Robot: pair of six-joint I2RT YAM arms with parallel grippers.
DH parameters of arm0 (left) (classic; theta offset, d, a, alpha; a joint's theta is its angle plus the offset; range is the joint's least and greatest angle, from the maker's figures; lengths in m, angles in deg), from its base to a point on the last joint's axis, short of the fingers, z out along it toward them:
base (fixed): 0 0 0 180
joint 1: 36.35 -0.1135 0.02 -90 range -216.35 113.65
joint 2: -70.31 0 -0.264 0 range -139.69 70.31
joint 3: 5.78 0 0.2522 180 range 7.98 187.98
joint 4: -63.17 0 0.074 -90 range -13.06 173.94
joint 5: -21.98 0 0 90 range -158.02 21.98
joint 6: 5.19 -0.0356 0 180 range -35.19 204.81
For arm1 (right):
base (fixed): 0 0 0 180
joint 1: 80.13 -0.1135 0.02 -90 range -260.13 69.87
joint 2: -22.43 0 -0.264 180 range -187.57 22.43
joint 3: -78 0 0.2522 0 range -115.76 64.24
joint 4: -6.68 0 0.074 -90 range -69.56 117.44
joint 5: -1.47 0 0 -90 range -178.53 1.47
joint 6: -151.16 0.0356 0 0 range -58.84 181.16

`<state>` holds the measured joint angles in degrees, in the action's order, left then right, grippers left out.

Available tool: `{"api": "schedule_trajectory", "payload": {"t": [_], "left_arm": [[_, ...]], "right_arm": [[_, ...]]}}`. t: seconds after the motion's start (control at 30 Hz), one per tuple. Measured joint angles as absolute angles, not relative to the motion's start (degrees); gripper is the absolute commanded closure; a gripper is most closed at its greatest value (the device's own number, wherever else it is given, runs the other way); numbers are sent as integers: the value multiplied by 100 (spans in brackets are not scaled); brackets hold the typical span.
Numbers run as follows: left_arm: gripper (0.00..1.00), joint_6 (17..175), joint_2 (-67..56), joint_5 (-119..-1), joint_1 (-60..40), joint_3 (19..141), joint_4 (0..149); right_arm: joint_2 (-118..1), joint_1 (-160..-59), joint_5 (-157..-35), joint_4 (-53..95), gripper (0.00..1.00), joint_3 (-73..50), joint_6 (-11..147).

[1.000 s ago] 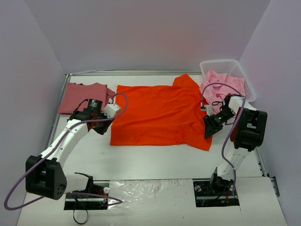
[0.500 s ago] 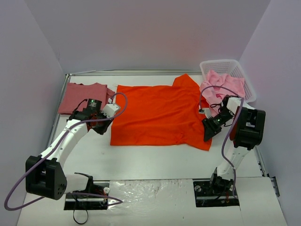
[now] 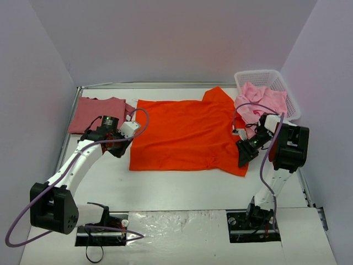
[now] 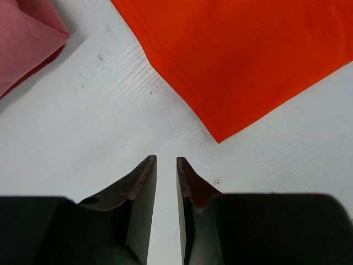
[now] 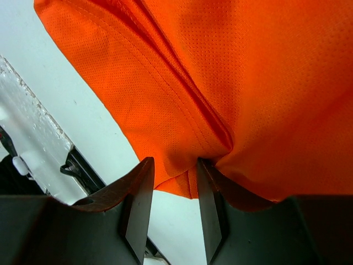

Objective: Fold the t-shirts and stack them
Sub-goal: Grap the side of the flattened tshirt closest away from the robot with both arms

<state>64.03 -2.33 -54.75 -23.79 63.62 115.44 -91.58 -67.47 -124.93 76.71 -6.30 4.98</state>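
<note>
One orange shirt point(image 3: 185, 135), one rose shirt point(image 3: 98, 113), pink shirts point(image 3: 259, 99) uncountable in one basket point(image 3: 262, 72), one left gripper point(image 3: 120, 149), one right gripper point(image 3: 241, 160).

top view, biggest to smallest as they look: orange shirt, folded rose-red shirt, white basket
1. orange shirt, by far the largest
2-3. white basket and folded rose-red shirt look about alike, too close to rank

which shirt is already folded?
The rose-red shirt at the far left: a compact rectangle with layered edges. The orange shirt lies spread flat mid-table, and the pink shirts sit crumpled in the basket.
</note>
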Motion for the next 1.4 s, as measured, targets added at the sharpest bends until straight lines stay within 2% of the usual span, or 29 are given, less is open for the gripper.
{"api": "schedule_trajectory", "payload": {"t": [0.87,0.97,1.0,1.07,1.4], "left_arm": [[79,6403,-231,-5459,-2399,6362,11544],[79,6403,-231,-5453,-2401,6362,11544],[79,6403,-231,-5451,-2401,6362,11544],[79,6403,-231,-5448,-2401,6362,11544],[79,6403,-231,-5431,-2405,6362,11544]], "right_arm": [[-9163,-6747,-12329,7160,68,-940,1308],[-9163,-6747,-12290,7077,82,-954,1365],[-9169,-6747,-12261,7020,92,-954,1376],[-9182,-6747,-12231,6933,100,-954,1389],[-9180,-6747,-12220,6832,100,-934,1405]]}}
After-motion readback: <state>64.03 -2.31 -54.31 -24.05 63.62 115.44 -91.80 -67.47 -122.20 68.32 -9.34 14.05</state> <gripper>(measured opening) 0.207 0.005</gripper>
